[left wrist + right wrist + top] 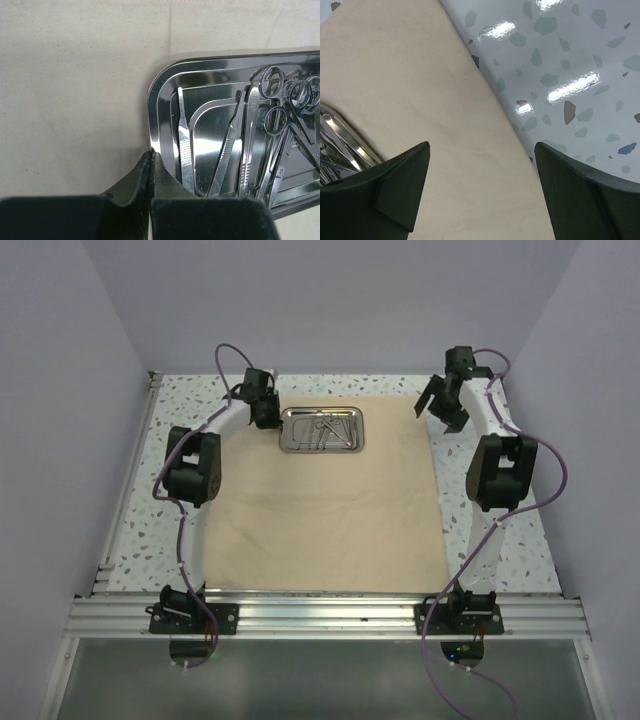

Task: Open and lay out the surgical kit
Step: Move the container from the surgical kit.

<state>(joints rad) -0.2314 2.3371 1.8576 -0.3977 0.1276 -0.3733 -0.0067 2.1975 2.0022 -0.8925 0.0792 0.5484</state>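
The speckled worktop (130,530) carries everything, and the beige cloth wrap (330,530) lies open and flat across it, reaching from beneath the steel tray (322,410) toward my bases. The tray sits on the cloth's far part. My right claw (440,405) hangs to the right of the tray, over the line where cloth meets bare worktop, its fingers (395,185) spread wide and holding nothing. My left claw (151,165) is down at the tray's left end with its fingers pressed together, tips right against the rim; I cannot tell whether they nip the lip or only touch it. Inside the tray the instruments (250,135) lie crowded side by side: a scalpel handle (184,145) nearest that rim, tweezers (227,150) beside it, ring-handled scissors (272,82) beyond. I judge the unwrapping done and the laying-out just beginning. Next I expect to need my left claw opened, set astride one thin handle without snagging its neighbours, and the piece carried out of the tray onto open cloth in front of it.
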